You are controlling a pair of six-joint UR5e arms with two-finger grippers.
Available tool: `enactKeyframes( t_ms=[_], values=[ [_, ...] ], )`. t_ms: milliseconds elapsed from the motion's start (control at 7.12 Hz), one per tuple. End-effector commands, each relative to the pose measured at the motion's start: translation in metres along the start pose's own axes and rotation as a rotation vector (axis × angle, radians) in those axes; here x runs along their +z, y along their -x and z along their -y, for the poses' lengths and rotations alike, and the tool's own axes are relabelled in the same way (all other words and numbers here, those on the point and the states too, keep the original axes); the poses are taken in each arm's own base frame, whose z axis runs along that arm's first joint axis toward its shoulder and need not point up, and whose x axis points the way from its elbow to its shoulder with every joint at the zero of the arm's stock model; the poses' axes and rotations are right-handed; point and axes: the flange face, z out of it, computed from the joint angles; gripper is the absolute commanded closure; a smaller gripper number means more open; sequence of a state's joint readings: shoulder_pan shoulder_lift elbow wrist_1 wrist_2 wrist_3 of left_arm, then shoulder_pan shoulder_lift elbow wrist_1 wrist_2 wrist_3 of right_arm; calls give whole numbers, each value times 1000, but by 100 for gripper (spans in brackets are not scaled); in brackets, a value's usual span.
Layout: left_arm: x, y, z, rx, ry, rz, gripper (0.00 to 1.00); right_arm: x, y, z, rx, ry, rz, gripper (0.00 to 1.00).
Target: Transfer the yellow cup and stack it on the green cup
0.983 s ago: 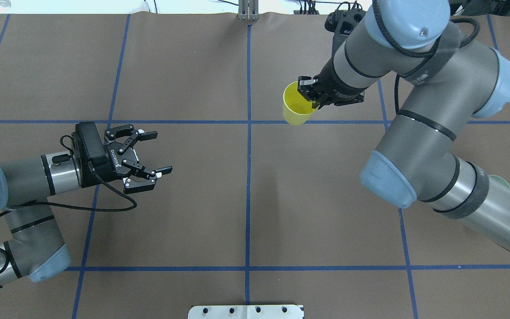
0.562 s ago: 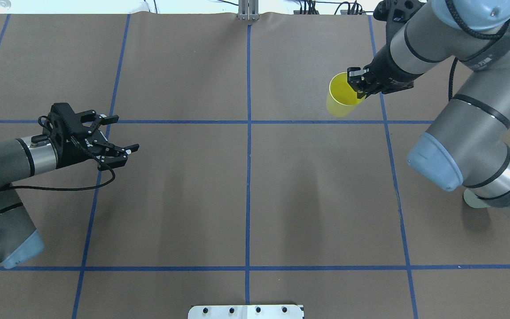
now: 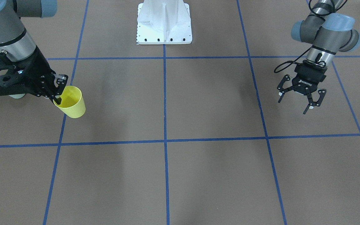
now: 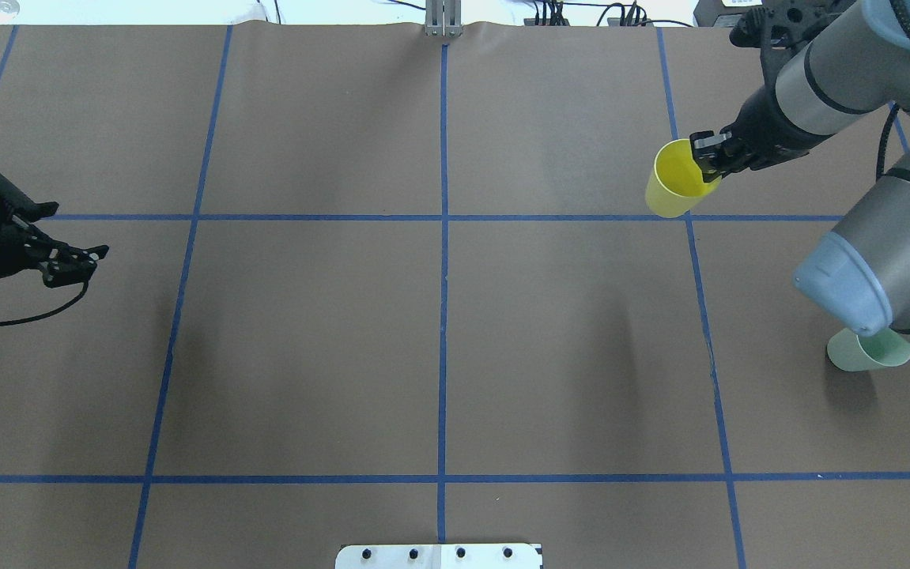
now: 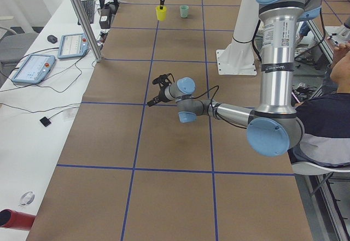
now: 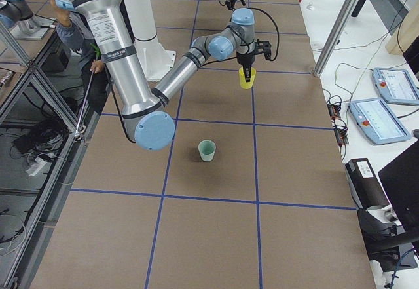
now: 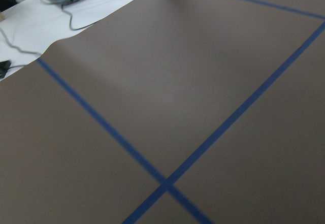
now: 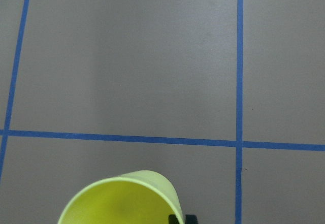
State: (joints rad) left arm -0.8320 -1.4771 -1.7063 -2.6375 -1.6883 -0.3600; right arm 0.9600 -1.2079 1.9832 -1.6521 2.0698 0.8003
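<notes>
My right gripper point(image 4: 706, 154) is shut on the rim of the yellow cup point(image 4: 672, 190), one finger inside it, and holds it above the table at the far right. The cup also shows in the front view point(image 3: 72, 103), where the gripper point(image 3: 58, 92) grips its rim, and at the bottom of the right wrist view point(image 8: 122, 201). The green cup point(image 4: 866, 352) stands upright on the table nearer the robot, partly hidden under my right arm's elbow; the right side view shows it whole point(image 6: 207, 150). My left gripper point(image 4: 79, 231) is open and empty at the far left edge point(image 3: 294, 104).
Blue tape lines divide the brown table cover into squares. The white robot base plate point(image 3: 164, 22) sits at the near middle edge. An aluminium post point(image 5: 82, 17) and operator tablets point(image 5: 33, 66) stand beyond the table's far side.
My right arm has carried the yellow cup to the right, toward the green cup's side. My left arm has pulled back to the left edge, still open.
</notes>
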Motion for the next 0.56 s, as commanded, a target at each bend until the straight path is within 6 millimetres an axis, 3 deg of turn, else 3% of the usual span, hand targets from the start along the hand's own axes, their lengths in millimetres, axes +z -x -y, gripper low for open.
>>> enactKeyframes(
  t_ms=[0,140,421],
  values=[
    [-21,72,-21,24,179,80,0,-11,-54,-1,-44,33,13,100],
    [-31,99,-37,41,250,116,0,-16,-71,-3,-56,40,21,100],
    [-66,156,-45,-87,325,91,0,-28,-111,-12,-95,38,9,100]
  ],
)
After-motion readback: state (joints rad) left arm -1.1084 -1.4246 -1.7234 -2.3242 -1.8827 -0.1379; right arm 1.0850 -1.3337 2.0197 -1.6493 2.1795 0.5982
